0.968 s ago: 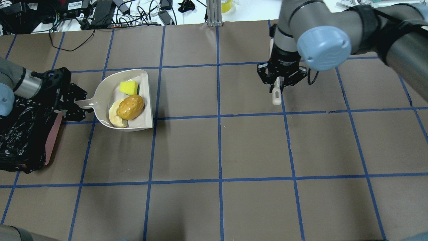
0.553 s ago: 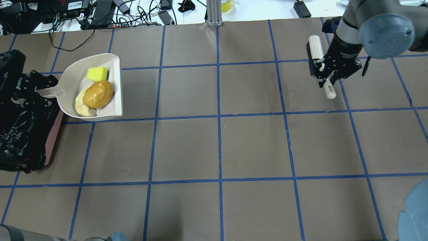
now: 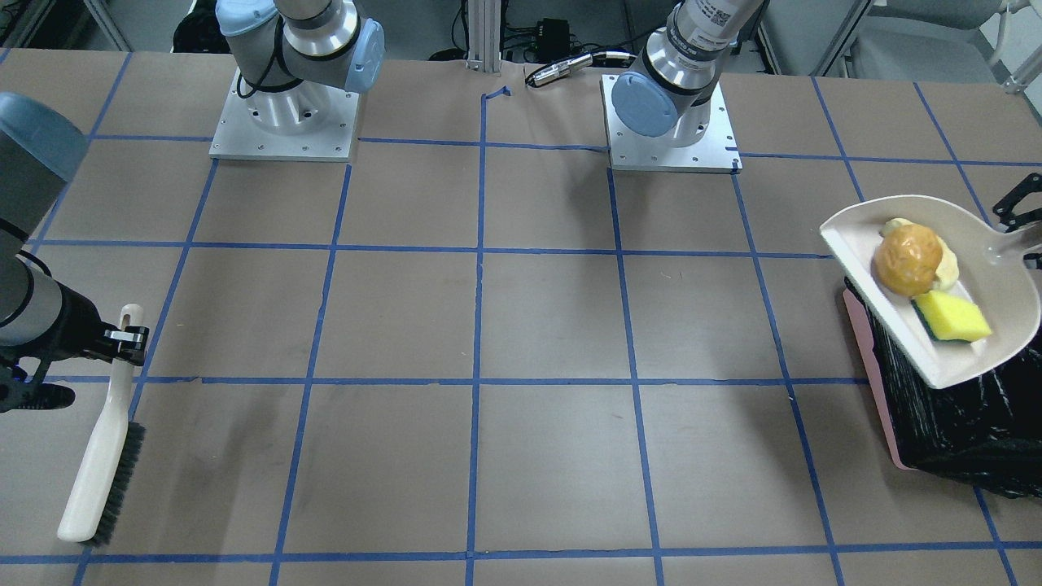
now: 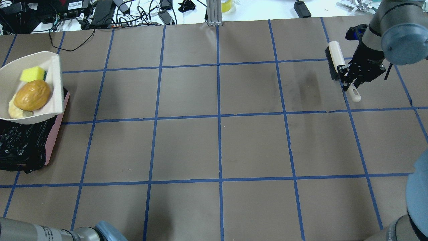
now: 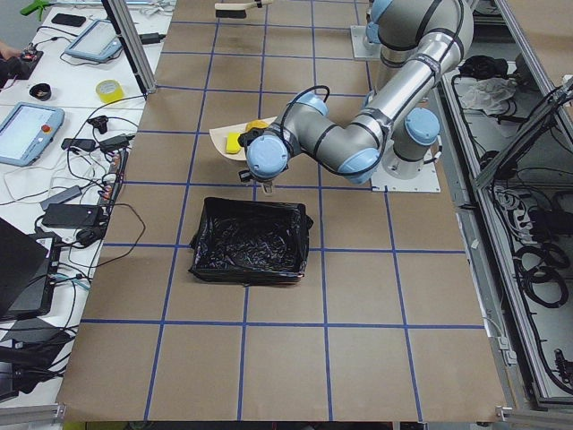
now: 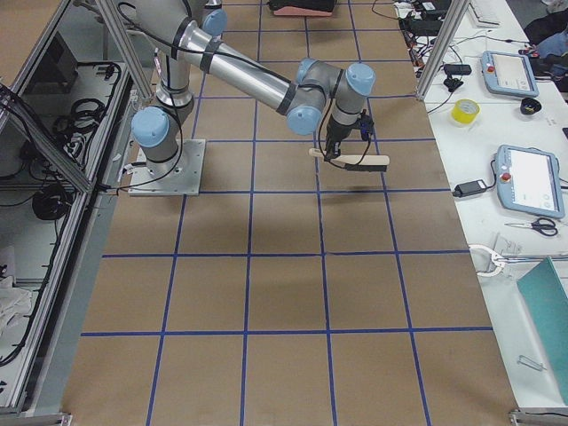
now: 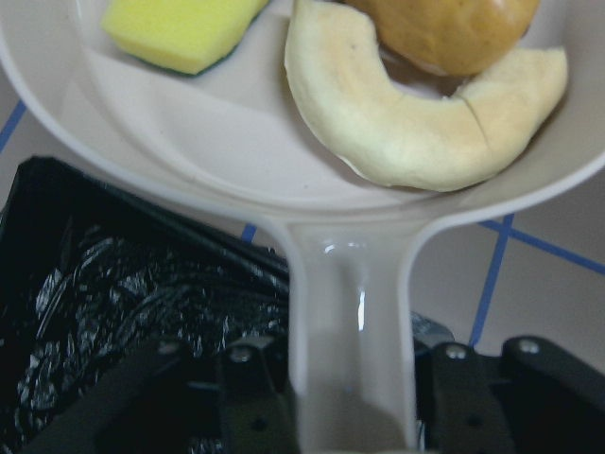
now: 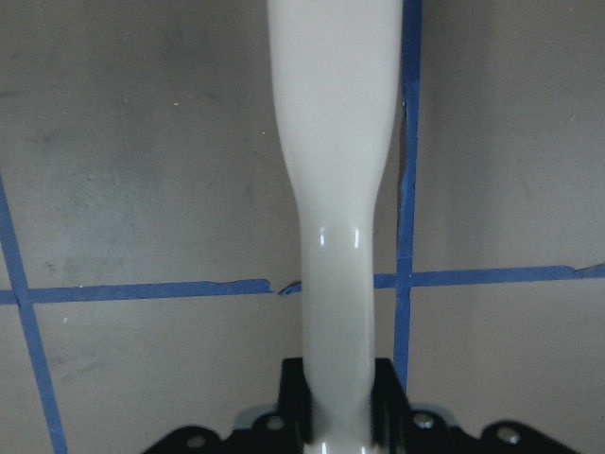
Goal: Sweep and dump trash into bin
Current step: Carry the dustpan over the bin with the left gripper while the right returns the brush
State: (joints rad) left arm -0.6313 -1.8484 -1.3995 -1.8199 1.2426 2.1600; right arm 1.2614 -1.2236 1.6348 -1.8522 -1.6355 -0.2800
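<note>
Left tool [image 7: 350, 402]: clamped on the handle of the beige dustpan [image 4: 10, 72], as seen in the left wrist view, where the handle is gripped between the two black fingers.
Dustpan: held raised off the desk [image 4: 217, 147] at the robot's far left; in the overhead and front views it overlaps one end of the bin [image 4: 55, 140].
Trash: all three pieces are carried in the dustpan. The orange-yellow lump [image 4: 32, 94] lies in the middle, partly on top of the pale crescent slice [image 7: 406, 142]. The yellow sponge wedge [image 4: 32, 73] is just beside the lump.
Bin: a pink container lined with a crinkly black bag [image 5: 251, 237], set on the desk at the robot's left end, below the dustpan. No trash can be made out inside it.
Right tool [image 8: 338, 421]: closed on the slim handle of the brush [image 3: 98, 456], as shown in the right wrist view.
Brush: held at the robot's far right, well apart from the dustpan and bin. It is seen lifted off the desk in the right side view, lying roughly level.
</note>
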